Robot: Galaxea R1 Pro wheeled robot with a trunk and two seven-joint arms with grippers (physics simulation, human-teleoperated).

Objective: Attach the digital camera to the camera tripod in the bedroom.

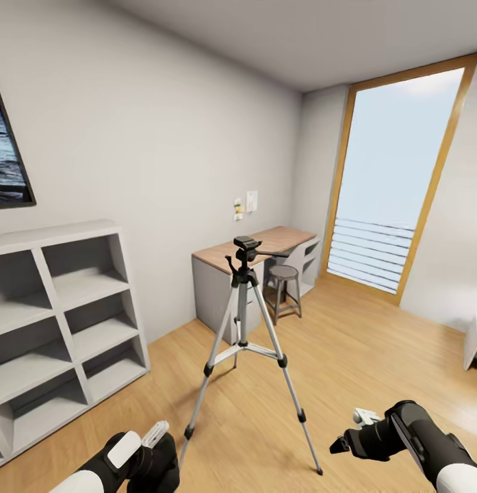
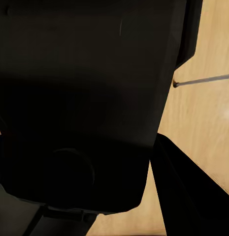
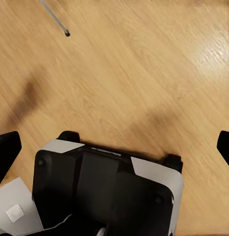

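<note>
The tripod (image 1: 246, 329) stands upright on the wood floor (image 1: 375, 342), in front of the table (image 1: 255, 246) and between the two arms. The left hand (image 1: 152, 448) is closed around a black object (image 2: 80, 103), probably the camera. The right hand (image 1: 344, 441) hangs low over the floor with fingers (image 3: 7, 147) wide apart and holds nothing.

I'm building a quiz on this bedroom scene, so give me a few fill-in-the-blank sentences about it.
1. The camera tripod stands on the ____ floor.
2. The stool stands by the ____.
3. The tripod's head carries ____ camera yet.
4. The cube shelving stands against the wall on the robot's ____.

Missing words: wood; desk; no; left
</note>
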